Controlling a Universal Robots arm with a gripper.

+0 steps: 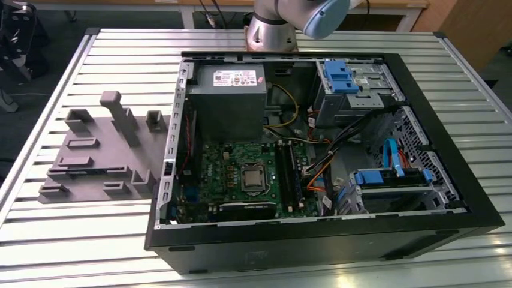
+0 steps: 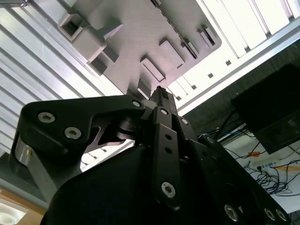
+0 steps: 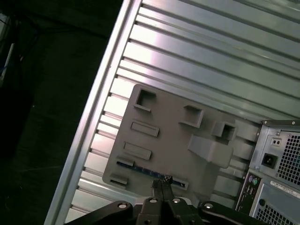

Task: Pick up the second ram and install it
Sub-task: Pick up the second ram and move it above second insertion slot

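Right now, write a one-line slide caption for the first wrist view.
Black gripper close to thin green-blue memory stick lying in grey plastic holder plate.

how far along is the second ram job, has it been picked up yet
Done: nothing visible yet. The second ram lies in the grey holder on the table, not picked up. In hand: the end effector hovers above that stick, shut with nothing in it. Left: both the pick-up and seating it inside the open computer case.

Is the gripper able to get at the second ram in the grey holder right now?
Probably yes: the gripper hangs over the second ram, which lies exposed in the grey holder, nothing between.
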